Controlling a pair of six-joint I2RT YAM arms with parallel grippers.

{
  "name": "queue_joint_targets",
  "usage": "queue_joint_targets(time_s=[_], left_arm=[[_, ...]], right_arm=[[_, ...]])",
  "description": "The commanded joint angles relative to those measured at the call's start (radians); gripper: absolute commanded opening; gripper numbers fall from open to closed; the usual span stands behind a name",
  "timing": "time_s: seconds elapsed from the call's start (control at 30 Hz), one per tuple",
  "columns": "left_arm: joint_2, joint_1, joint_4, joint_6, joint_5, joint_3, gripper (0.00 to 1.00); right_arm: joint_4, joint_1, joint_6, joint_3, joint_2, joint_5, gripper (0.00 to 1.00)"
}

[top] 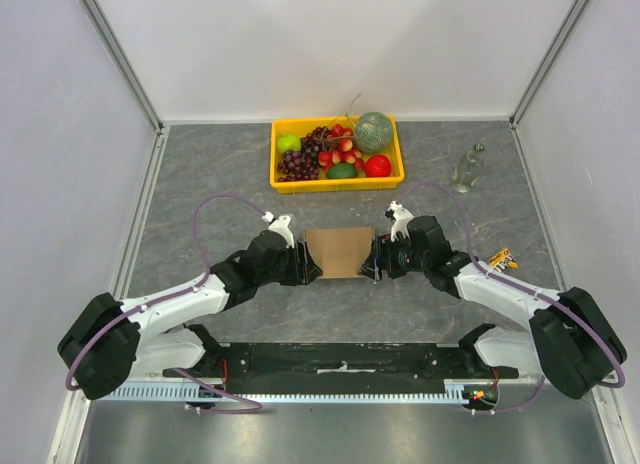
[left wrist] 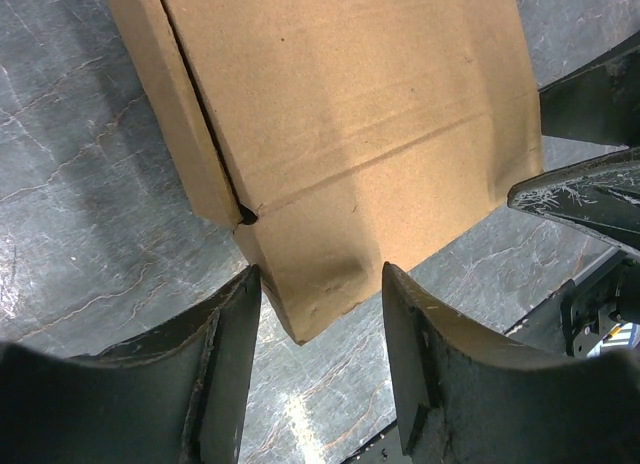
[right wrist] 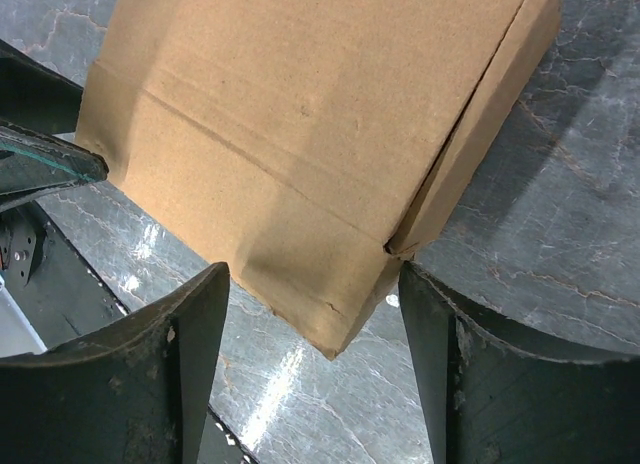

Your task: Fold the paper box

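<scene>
From above, the paper box (top: pixel 338 252) sits mid-frame between the left gripper (top: pixel 308 267) and right gripper (top: pixel 372 264), apparently being squared up. Left wrist: fingers (left wrist: pixel 230 334) spread astride its lower corner, clamping nothing. Right wrist: fingers (right wrist: pixel 190 354) likewise, so next both should probably squeeze evenly inward.

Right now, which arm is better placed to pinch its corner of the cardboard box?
Left, narrowly. The left gripper and right gripper each straddle a corner of the paper box, jaws open, but the left's fingers sit closer around the cardboard, so they probably need less closing.
</scene>
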Motion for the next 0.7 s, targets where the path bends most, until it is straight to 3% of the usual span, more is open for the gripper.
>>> queue_joint_targets(time_s=[0.0, 0.67], left_arm=[[-0.016, -0.006, 0.058, -0.004, 0.032, 0.013, 0.57], [0.004, -0.004, 0.050, 0.007, 0.006, 0.001, 0.57]], right_arm=[[0.035, 0.001, 0.017, 0.010, 0.010, -0.040, 0.75], [0.022, -0.005, -0.018, -0.001, 0.023, 0.012, 0.65]])
